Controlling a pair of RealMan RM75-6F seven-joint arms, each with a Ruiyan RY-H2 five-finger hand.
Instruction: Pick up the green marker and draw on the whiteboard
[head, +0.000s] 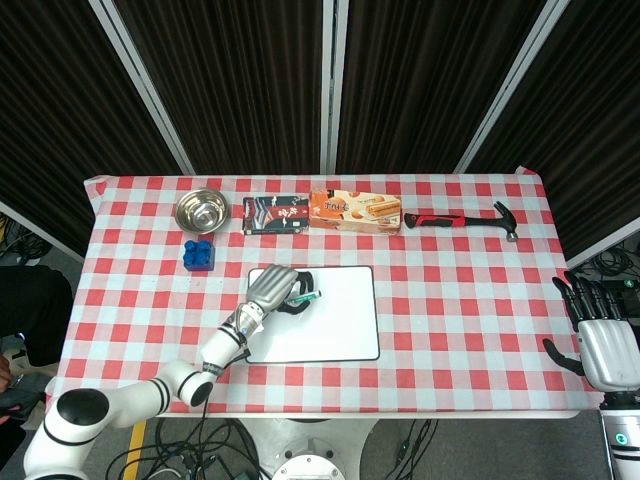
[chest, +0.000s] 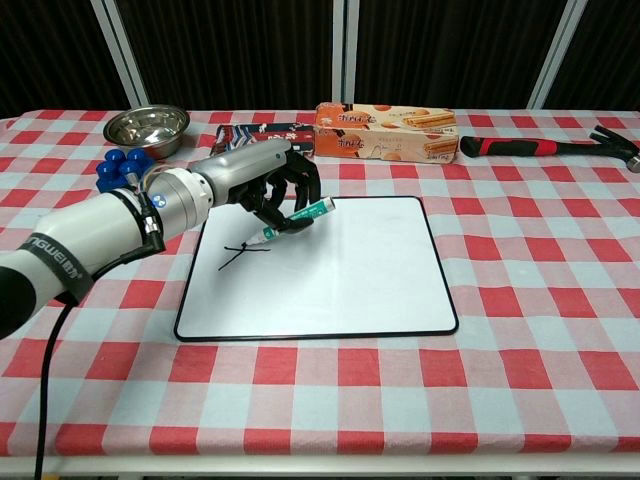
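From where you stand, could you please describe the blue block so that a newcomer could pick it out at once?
Start at the whiteboard in the middle of the checked table, then look toward the far left corner, where a steel bowl sits. The blue block lies just in front of that bowl; it is the only blue thing, with round studs on top.

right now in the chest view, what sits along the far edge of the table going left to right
round steel bowl → dark flat packet with red print → long orange biscuit box → red-and-black claw hammer
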